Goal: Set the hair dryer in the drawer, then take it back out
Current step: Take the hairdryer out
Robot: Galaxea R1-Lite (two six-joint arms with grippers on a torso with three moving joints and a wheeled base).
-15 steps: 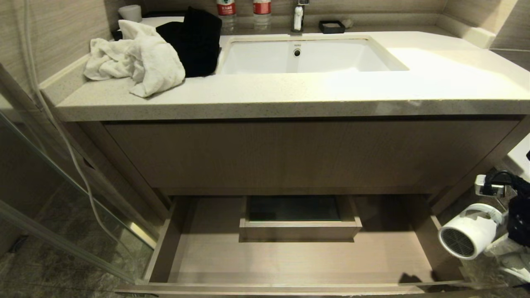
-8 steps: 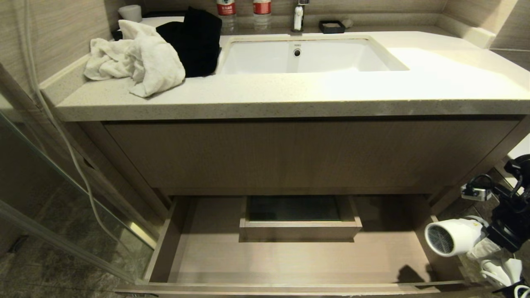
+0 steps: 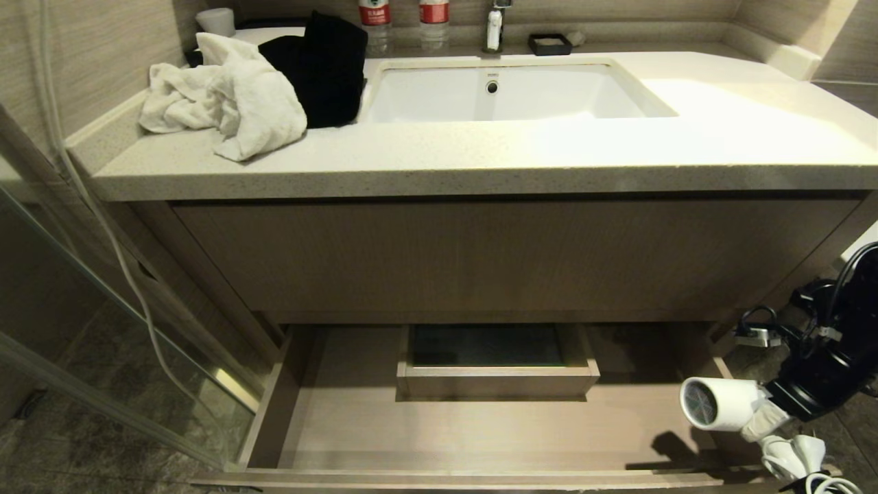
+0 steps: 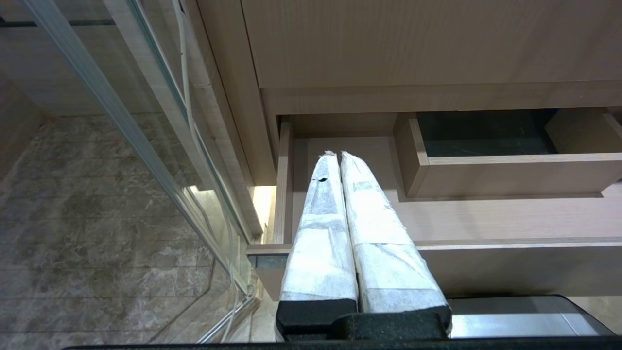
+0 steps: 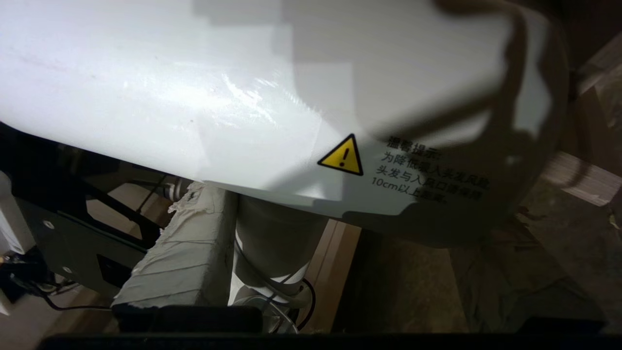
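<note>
While the right pincer (image 3: 761, 420) pinches the hair dryer (image 3: 720, 405) over the drawer (image 3: 480, 432), only its wrist view shows the warning sticker (image 5: 341, 156); beige countertop (image 3: 480, 161) above.

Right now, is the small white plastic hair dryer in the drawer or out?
Out: the white hair dryer hangs at the open light-wood drawer's right edge.

White hair dryer (image 3: 719, 405) held level over right end of open light-wood drawer (image 3: 480, 429), grey grille facing left, cord dangling below.
</note>
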